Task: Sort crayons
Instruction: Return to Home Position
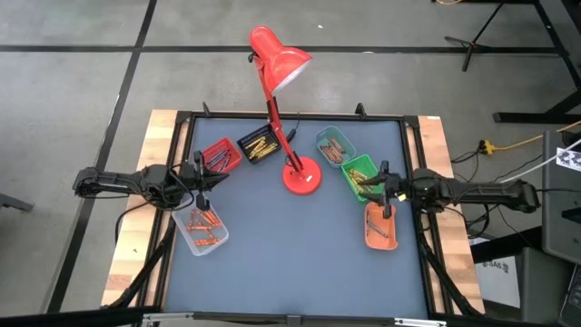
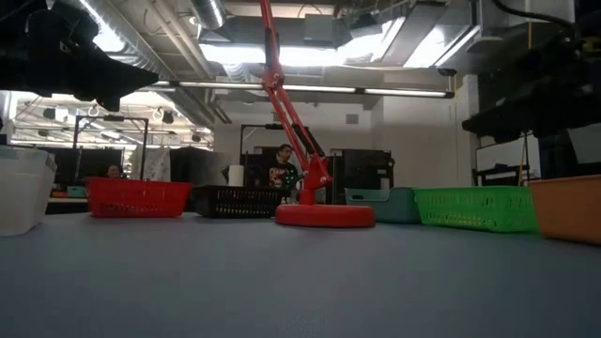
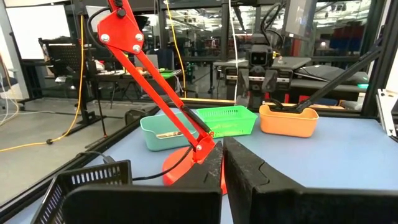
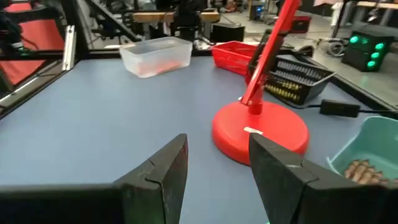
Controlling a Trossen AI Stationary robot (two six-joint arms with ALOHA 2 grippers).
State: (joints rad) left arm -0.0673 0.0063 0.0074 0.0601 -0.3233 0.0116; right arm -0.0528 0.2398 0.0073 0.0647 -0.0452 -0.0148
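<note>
Crayons lie in six small trays around a red desk lamp [image 1: 300,174]: a clear tray [image 1: 201,229], a red tray [image 1: 219,154], a black tray [image 1: 259,145], a teal tray [image 1: 333,144], a green tray [image 1: 360,174] and an orange tray [image 1: 379,225]. My left gripper [image 1: 205,174] hovers level at the table's left side, between the red and clear trays. It is shut [image 3: 222,168] and holds nothing. My right gripper [image 1: 374,187] hangs over the green tray's near end at the right side. It is open [image 4: 217,168] and nothing is between its fingers.
The lamp's round base [image 4: 260,132] stands mid-table, its arm slanting up toward the far edge, and a black cable [image 4: 339,107] runs from it. The mat's near end [image 1: 290,263] holds nothing. A black frame [image 1: 186,118] edges the mat. A person [image 2: 281,172] sits beyond the table.
</note>
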